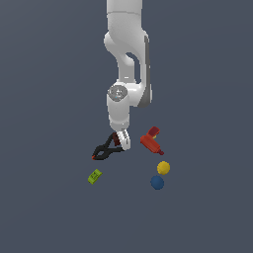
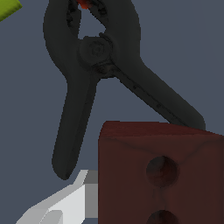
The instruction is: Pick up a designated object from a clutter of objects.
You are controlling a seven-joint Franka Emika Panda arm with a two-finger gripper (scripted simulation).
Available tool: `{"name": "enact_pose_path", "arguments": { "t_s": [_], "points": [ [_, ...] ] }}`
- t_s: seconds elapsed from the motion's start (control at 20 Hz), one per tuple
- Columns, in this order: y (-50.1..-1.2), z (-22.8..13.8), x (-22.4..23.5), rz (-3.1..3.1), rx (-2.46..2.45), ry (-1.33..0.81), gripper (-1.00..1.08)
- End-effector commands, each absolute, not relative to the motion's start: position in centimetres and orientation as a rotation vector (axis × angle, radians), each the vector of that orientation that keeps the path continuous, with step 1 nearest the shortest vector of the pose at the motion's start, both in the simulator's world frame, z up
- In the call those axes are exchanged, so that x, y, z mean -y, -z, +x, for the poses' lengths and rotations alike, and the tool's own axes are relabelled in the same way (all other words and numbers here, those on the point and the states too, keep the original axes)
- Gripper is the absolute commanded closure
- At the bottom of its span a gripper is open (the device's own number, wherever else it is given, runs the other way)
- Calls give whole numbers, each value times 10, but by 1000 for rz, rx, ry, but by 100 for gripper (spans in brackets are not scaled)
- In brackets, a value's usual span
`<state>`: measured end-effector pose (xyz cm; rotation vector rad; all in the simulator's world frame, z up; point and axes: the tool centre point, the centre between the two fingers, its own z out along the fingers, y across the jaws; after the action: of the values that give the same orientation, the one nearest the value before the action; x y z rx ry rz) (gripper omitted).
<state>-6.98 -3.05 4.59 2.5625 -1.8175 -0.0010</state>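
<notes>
The dark reddish-brown brick [image 2: 153, 175], with round holes in one face, fills the near part of the wrist view. One pale finger [image 2: 81, 194] lies flush against its side; the other finger is hidden behind the brick. In the exterior view my gripper [image 1: 121, 141] is low among the clutter, with the brick [image 1: 115, 138] showing only as a dark sliver between the fingers. The black spring clamp [image 1: 105, 151] lies right beside it, and in the wrist view its handles [image 2: 94, 65] spread just past the brick. I cannot tell whether the brick is off the surface.
A red drill-like tool [image 1: 150, 140] lies at the exterior view's right of the gripper. A yellow ball [image 1: 163, 168] and a blue ball [image 1: 157, 182] sit nearer the camera. A lime-green block [image 1: 94, 176] lies toward the exterior view's left; its corner [image 2: 8, 8] also shows in the wrist view.
</notes>
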Motion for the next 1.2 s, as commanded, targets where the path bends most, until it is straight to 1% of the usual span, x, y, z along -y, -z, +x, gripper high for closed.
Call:
{"name": "enact_pose_path", "arguments": {
  "t_s": [0.0,0.35,1.15],
  "points": [
    [-57,-64,35,2563,1819,-2,108],
    [-102,-41,55,2562,1819,-2,108],
    [-235,28,114,2561,1818,-2,108]
  ]
}}
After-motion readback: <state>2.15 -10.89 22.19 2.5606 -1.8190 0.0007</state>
